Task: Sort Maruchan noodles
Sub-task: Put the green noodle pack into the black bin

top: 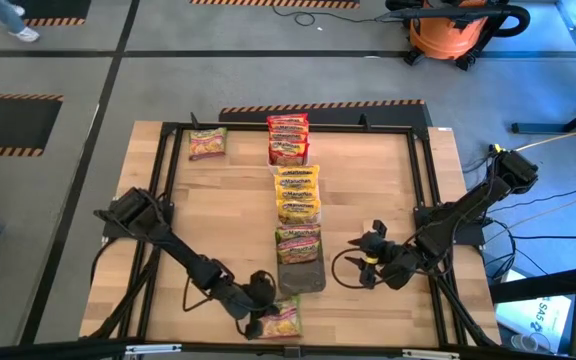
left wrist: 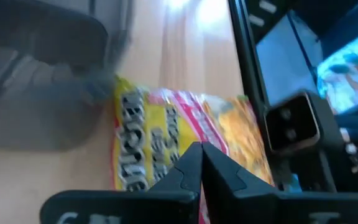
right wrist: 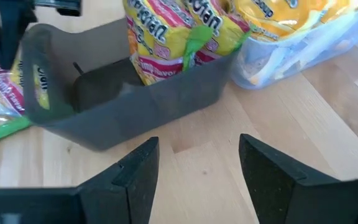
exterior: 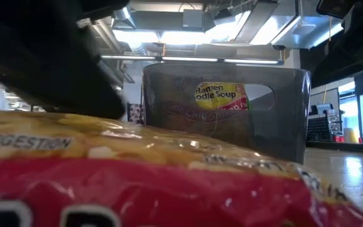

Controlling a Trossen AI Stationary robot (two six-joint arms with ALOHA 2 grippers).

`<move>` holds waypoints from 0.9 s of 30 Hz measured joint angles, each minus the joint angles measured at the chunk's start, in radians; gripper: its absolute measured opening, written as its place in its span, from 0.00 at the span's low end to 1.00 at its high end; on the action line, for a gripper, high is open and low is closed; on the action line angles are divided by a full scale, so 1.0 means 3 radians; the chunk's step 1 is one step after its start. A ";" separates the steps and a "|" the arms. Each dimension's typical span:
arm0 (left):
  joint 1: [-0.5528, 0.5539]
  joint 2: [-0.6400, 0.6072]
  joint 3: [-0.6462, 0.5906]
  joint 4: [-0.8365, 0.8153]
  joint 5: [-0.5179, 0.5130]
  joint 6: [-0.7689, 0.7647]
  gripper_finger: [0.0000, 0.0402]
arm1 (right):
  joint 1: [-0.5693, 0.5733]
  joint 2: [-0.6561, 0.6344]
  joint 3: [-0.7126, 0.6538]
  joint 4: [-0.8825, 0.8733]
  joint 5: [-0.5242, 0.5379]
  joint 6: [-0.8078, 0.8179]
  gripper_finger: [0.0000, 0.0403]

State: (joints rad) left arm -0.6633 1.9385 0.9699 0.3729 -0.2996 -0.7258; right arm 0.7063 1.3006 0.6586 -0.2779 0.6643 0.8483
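Note:
A green-and-pink Maruchan packet [top: 284, 320] lies at the table's near edge, filling the low view [exterior: 137, 170]. My left gripper [top: 258, 322] is shut at its left end [left wrist: 201, 158]. Down the table's middle run red packets [top: 288, 140], yellow packets [top: 297, 195] and green-and-pink packets [top: 298, 243], the last standing in the far part of a dark tray [top: 301, 275]. One more green-and-pink packet [top: 208, 143] lies flat at the far left. My right gripper [top: 368, 262] is open, hovering right of the dark tray [right wrist: 135, 106] and touching nothing [right wrist: 197, 168]. My left gripper is shut at the near-edge packet, its fingers [left wrist: 188, 171] coming at it low from the table's left. The fingertips meet over the packet's printed face [left wrist: 166, 143]; they hide the exact place of any contact.
A black metal frame [top: 423, 180] runs around the tabletop. The dark tray [exterior: 232, 107] stands just beyond the near-edge packet. The yellow packets sit in a clear tray [right wrist: 303, 50]. Bare wood shows left [top: 218, 220] and right [top: 368, 190] of the middle row.

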 joint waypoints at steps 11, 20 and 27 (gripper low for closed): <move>-0.0189 -0.0396 0.0056 -0.0367 -0.0269 -0.0141 0.00 | 0.0031 0.0141 0.0137 0.1117 -0.0528 -0.0592 0.49; -0.0477 -0.0421 0.0050 -0.0720 -0.0484 -0.0739 0.00 | 0.0233 0.1357 0.1114 0.1340 -0.0625 -0.1082 0.49; -0.0618 -0.0421 0.0050 -0.0792 -0.0666 -0.0876 0.00 | 0.0196 0.2229 0.2062 0.1070 -0.0615 -0.1411 0.38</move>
State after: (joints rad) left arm -0.8488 1.8122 0.9848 0.1352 -0.4995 -0.9887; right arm 0.7650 1.9693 1.2772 0.0432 0.4797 0.4249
